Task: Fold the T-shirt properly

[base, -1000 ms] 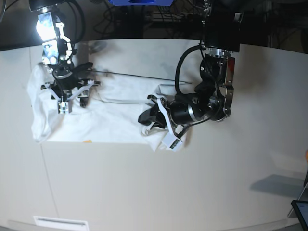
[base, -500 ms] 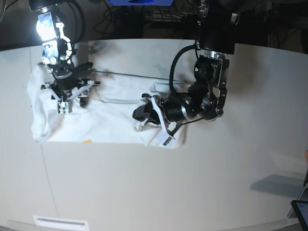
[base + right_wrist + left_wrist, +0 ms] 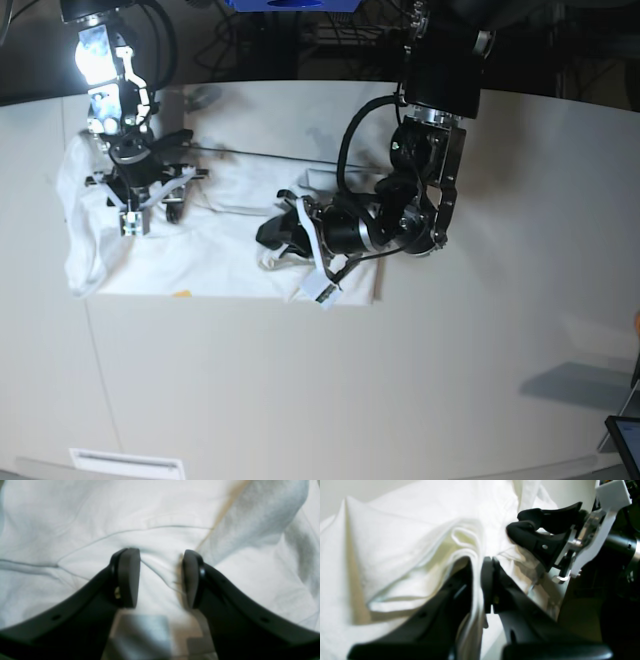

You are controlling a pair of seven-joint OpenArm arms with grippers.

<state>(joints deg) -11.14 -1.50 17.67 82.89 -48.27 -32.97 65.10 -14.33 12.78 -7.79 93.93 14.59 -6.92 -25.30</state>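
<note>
The left gripper (image 3: 275, 235), clamped on a bunched fold of the large white cotton T-shirt (image 3: 220, 250), has carried that edge further toward the right gripper (image 3: 150, 205), which stays spread above the cloth, holding nothing. The fold-over is progressing.

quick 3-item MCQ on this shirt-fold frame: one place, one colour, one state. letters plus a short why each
1. Where is the left pincer in the base view?
A. near the shirt's middle
B. off the table
C. at its far-left edge

2. Colour of the T-shirt fabric showing?
A. black
B. white
C. red

3. State of the right pincer?
A. shut on cloth
B. open over cloth
C. out of view

Answers: 1 A, it sits over the central fabric; 2 B, white in every view; 3 B, the right wrist view shows a clear gap between its fingers.
</note>
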